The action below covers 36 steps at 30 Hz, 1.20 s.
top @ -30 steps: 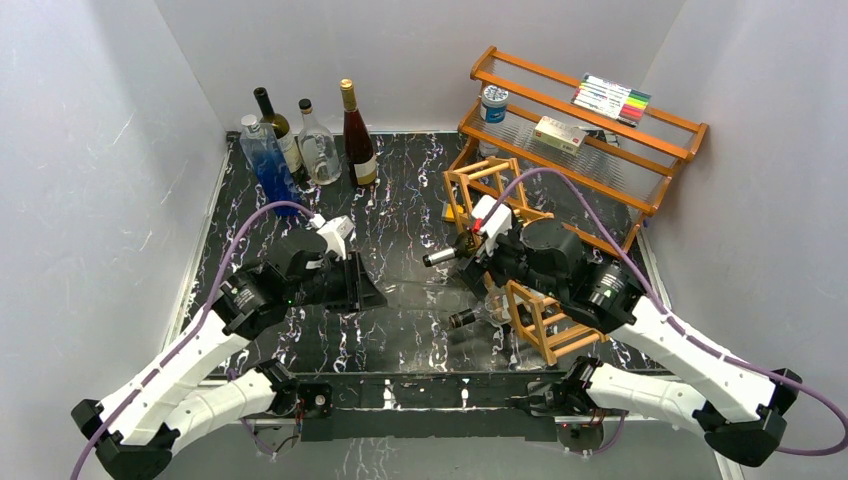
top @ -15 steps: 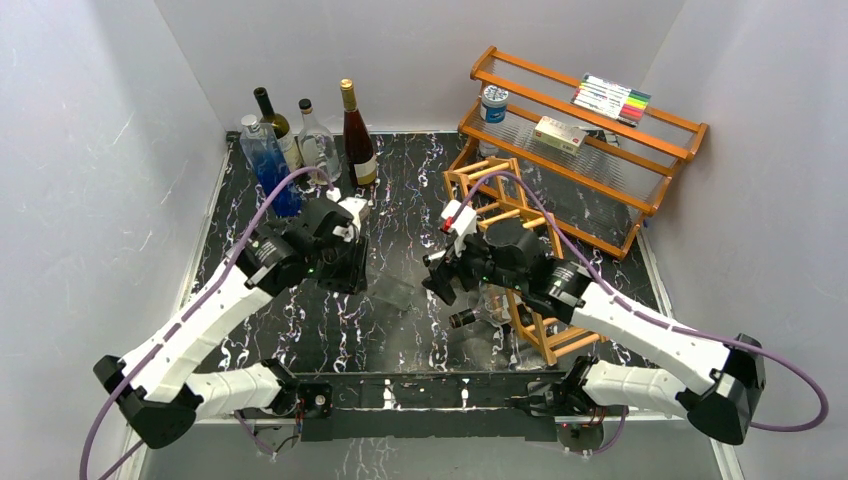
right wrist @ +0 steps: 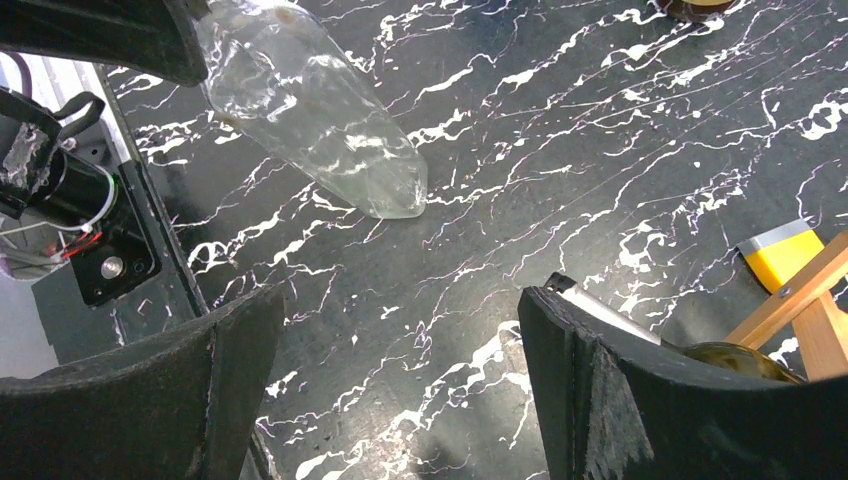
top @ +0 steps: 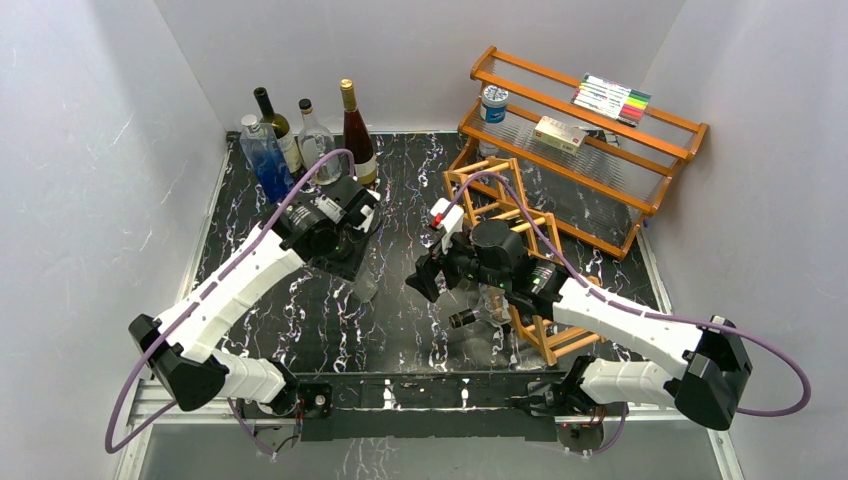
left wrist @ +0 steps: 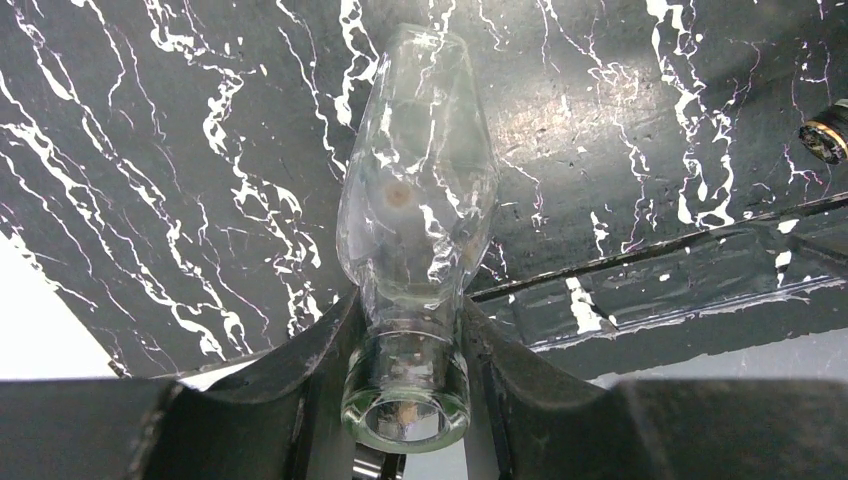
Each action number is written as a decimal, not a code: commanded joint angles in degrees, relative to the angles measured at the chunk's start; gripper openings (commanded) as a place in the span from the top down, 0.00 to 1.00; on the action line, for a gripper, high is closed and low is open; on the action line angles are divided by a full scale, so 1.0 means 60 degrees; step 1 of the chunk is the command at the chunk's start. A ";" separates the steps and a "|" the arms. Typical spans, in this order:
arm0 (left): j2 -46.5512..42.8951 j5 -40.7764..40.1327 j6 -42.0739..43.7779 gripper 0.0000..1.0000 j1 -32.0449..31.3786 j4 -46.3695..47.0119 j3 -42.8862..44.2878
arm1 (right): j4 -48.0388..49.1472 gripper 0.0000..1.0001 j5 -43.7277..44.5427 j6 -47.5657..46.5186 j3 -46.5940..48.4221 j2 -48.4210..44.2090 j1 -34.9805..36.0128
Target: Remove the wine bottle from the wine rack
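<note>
Fingers (left wrist: 310, 385) of the left gripper (left wrist: 405, 325) are pressed onto the neck of the clear bottle (left wrist: 420, 200). Its open mouth sits between them toward the wrist, and its body points away, down at the table (left wrist: 150, 150). Seen from above, the clear bottle hangs tilted just below that gripper, off the wine rack (top: 520, 200) and well to the left of it. Whether its base touches the marbled top cannot be told.

Across from the base of the clear bottle, the right gripper (right wrist: 400, 320) is spread wide with nothing between its fingers (right wrist: 225, 360). It hovers over bare table, facing the clear bottle. Just beside its other finger lies the foil-wrapped neck of a dark bottle (right wrist: 720, 362), with an orange-brown bar of the wine rack right next to it. Nearer the arm bases than the right gripper, a capped bottle (top: 470, 317) of clear glass sticks out of the rack's near cell.

Beyond the left gripper, four standing bottles (top: 300, 145) are grouped at the far edge. Behind the wine rack stands a wooden shelf (top: 560, 165).
</note>
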 commanded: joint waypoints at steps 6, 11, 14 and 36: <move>0.0725 -0.0540 0.0404 0.91 0.0186 -0.0345 0.0828 | 0.0384 0.02 0.0326 0.0173 -0.0224 -0.0933 0.0061; 0.0926 -0.0860 0.0461 0.56 0.0253 -0.0206 0.0959 | 0.0315 0.02 0.0453 0.0159 -0.0324 -0.1204 0.0057; 0.0947 -0.0867 0.0508 0.47 0.0257 -0.0043 0.0980 | 0.0238 0.02 0.0431 0.0181 -0.0325 -0.1225 0.0061; -0.1266 -0.1604 -0.0279 0.32 0.0273 0.3032 -0.0350 | -0.0045 0.02 0.0494 0.0136 -0.0303 -0.1276 0.0059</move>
